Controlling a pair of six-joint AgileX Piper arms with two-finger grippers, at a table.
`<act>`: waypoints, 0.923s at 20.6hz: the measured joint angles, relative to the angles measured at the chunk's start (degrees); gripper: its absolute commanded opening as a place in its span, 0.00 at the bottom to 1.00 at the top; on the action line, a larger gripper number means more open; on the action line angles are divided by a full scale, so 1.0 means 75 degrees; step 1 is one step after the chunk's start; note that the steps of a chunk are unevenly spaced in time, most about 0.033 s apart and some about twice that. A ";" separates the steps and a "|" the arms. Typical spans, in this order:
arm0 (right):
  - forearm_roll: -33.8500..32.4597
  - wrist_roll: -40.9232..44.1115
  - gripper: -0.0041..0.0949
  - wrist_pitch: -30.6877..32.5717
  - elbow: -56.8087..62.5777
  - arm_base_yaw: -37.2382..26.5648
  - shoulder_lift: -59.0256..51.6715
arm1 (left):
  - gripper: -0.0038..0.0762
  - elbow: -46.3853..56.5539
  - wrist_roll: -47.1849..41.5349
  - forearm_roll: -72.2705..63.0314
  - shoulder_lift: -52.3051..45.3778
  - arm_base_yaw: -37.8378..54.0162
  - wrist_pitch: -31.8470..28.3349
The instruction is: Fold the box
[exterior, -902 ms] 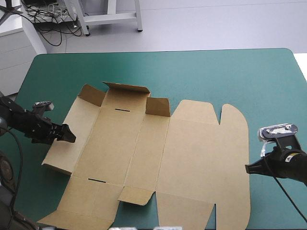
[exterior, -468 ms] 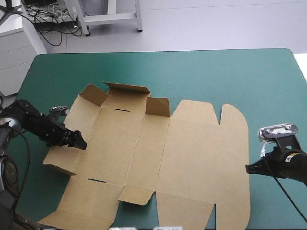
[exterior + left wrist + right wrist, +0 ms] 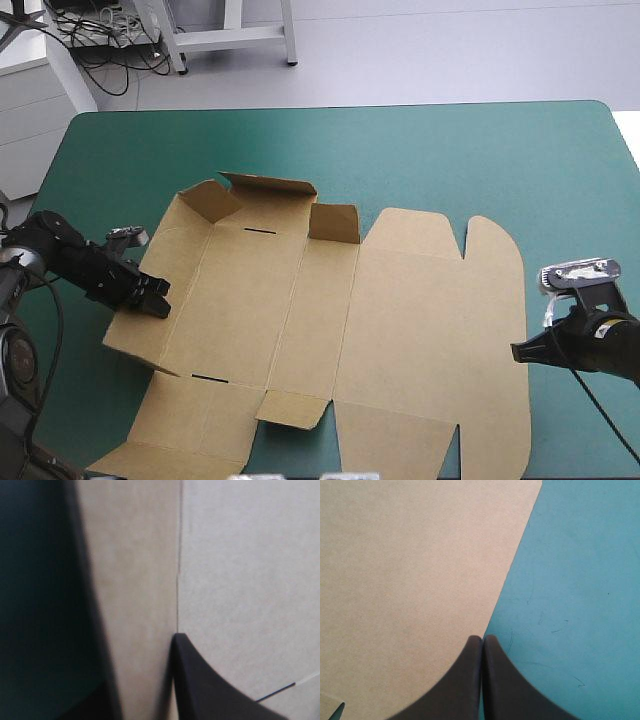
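The brown box (image 3: 400, 320) lies as a cut sheet on the teal-green cover (image 3: 420, 150), mostly flat. Its left wall panel (image 3: 165, 270) is tilted up. My left gripper (image 3: 158, 298) reaches in from the table's left side and is closing on that panel. In the left wrist view the board (image 3: 240, 580) runs between the jaws; one black finger (image 3: 205, 685) shows on its inner face. My right gripper (image 3: 516, 352) is shut, its tip at the sheet's right edge. The right wrist view shows the closed tips (image 3: 482, 641) where board (image 3: 410, 570) meets cover (image 3: 580, 580).
At the sheet's far side a slotted flap (image 3: 265, 188) and a small flap (image 3: 335, 222) stand raised. A short flap (image 3: 295, 408) lies at the near side. The sheet's near-left corner (image 3: 150, 455) reaches the table's front edge.
My left gripper moved in over the left wall panel and is closing on it. The panel now tilts up more and the sheet has slid slightly right. The right arm has not moved.
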 measured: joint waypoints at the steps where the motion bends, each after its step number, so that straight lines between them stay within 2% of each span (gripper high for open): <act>1: 0.0000 0.0000 0.02 0.0000 0.0000 0.0000 0.0000 | 0.04 0.0000 -0.0017 -0.0090 -0.0034 -0.0002 0.0053; 6: 0.0000 -0.0006 0.02 0.0000 0.0000 0.0000 0.0000 | 0.04 -0.0063 -0.0030 -0.0145 -0.0042 -0.0008 0.0168; 9: 0.0000 -0.0006 0.02 0.0000 0.0000 0.0000 0.0000 | 0.04 -0.0620 -0.0041 0.0235 0.0039 -0.0357 0.0150; 14: 0.0000 -0.0006 0.02 0.0000 0.0000 0.0000 0.0000 | 0.04 -0.2579 -0.0593 0.2163 0.0095 -0.2276 0.0062; 19: 0.0000 -0.0006 0.02 0.0000 0.0000 0.0000 0.0000 | 0.04 -0.3958 -0.0716 0.4114 0.0118 -0.4177 -0.0665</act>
